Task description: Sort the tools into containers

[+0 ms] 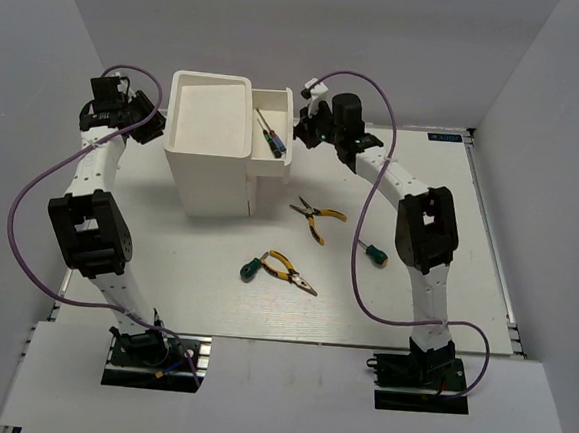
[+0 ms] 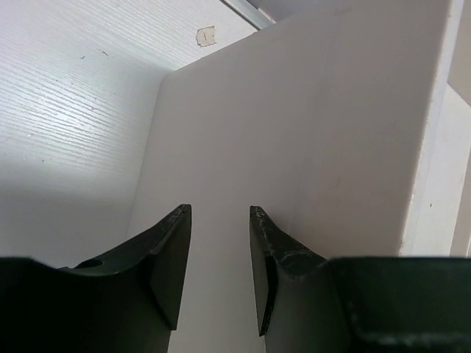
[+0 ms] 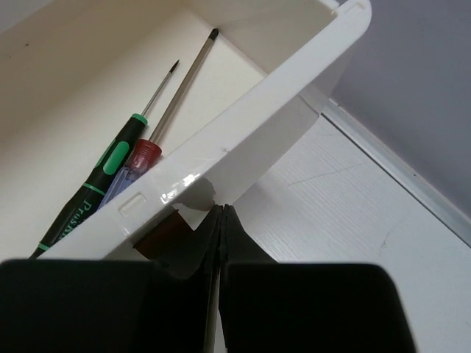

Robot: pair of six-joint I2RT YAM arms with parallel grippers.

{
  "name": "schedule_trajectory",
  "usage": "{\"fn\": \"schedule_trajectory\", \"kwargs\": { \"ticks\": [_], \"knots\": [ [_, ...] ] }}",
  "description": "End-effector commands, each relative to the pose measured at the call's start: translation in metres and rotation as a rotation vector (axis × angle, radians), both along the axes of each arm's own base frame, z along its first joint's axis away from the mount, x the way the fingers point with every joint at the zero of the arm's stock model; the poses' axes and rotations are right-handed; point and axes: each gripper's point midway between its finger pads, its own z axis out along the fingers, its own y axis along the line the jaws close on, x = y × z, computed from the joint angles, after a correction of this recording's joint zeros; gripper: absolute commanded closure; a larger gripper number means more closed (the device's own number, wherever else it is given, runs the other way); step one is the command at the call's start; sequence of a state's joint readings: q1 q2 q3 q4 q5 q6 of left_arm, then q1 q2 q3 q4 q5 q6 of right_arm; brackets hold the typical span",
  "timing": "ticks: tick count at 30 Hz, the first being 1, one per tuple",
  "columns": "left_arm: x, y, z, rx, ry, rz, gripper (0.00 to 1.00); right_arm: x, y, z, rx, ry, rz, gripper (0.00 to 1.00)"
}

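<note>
The tall white box unit (image 1: 210,145) stands at the back left. Its top drawer (image 1: 274,125) is pulled out to the right. In it lie two thin screwdrivers, one dark-and-green-handled (image 3: 96,184) and one red-and-blue-handled (image 3: 131,168). My right gripper (image 1: 308,128) is shut at the drawer's front wall (image 3: 250,121). Its tips (image 3: 222,210) are just right of the dark brown knob (image 3: 158,235), not around it. My left gripper (image 1: 149,120) is open and empty (image 2: 219,213), facing the box's left side wall (image 2: 294,132). Two pliers (image 1: 318,217) (image 1: 291,272) and two green-handled screwdrivers (image 1: 251,270) (image 1: 372,252) lie on the table.
White walls enclose the table on the left, back and right. The right arm's purple cable (image 1: 357,272) hangs low beside the right green screwdriver. The box unit's recessed top (image 1: 210,110) is higher than the drawer.
</note>
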State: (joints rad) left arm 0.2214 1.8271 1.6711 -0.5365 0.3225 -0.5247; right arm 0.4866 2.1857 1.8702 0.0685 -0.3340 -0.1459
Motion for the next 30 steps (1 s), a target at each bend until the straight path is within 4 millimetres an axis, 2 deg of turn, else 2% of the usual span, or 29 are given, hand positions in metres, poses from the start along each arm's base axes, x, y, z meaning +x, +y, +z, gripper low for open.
{"fn": "schedule_trajectory", "kwargs": {
  "ticks": [1,10,18,30],
  "knots": [
    [0.007,-0.019,0.021,-0.033,-0.066,-0.065,0.52,-0.003,0.02,0.026,0.097,-0.028,0.08,1.0],
    [0.008,-0.03,0.02,-0.051,-0.073,-0.115,0.53,-0.018,0.034,0.04,0.183,0.008,0.173,1.0],
    [0.005,-0.041,0.005,-0.066,-0.055,-0.166,0.54,-0.025,0.045,0.058,0.235,0.027,0.216,1.0],
    [0.004,-0.05,0.006,-0.083,-0.058,-0.197,0.54,-0.039,0.058,0.058,0.264,0.087,0.291,1.0]
  ]
}}
